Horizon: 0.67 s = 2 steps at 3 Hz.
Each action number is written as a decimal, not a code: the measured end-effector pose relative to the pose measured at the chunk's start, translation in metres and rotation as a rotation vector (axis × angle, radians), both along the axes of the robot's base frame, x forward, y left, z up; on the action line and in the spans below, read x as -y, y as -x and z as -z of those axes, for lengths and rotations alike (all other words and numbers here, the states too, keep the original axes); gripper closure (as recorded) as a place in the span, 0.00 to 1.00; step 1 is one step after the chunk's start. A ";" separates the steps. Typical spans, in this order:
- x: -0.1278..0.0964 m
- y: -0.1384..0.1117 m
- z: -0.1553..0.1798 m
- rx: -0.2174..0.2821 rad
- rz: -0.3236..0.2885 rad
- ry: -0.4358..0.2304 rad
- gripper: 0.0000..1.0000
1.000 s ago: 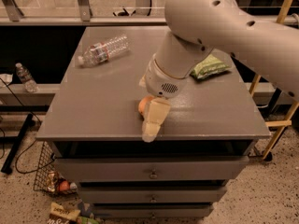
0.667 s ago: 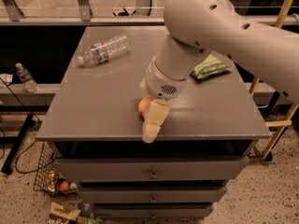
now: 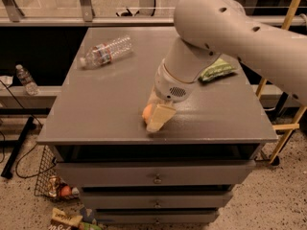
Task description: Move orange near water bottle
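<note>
The orange (image 3: 147,113) sits on the grey table top near the front edge, about midway across. My gripper (image 3: 157,117) is down on it from the right and covers most of it, so only the orange's left side shows. The water bottle (image 3: 106,51) lies on its side at the table's back left, white cap toward the left. It is well apart from the orange and the gripper.
A green chip bag (image 3: 217,70) lies at the right, partly behind my arm (image 3: 225,28). The table (image 3: 96,114) has drawers below its front edge. A small upright bottle (image 3: 25,79) stands on a ledge off the table's left. A wire basket (image 3: 55,183) sits on the floor.
</note>
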State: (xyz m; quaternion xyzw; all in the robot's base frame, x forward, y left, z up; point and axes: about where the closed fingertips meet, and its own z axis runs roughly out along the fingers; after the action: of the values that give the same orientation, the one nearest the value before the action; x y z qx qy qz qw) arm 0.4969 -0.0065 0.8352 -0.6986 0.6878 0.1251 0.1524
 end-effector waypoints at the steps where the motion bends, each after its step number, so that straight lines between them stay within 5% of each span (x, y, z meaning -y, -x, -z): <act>1: 0.004 -0.002 -0.003 0.006 0.029 -0.007 0.64; 2: 0.017 -0.014 -0.015 0.012 0.095 -0.074 0.88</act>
State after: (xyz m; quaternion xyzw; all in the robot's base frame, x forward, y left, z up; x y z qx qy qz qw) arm 0.5111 -0.0240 0.8507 -0.6598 0.7141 0.1391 0.1881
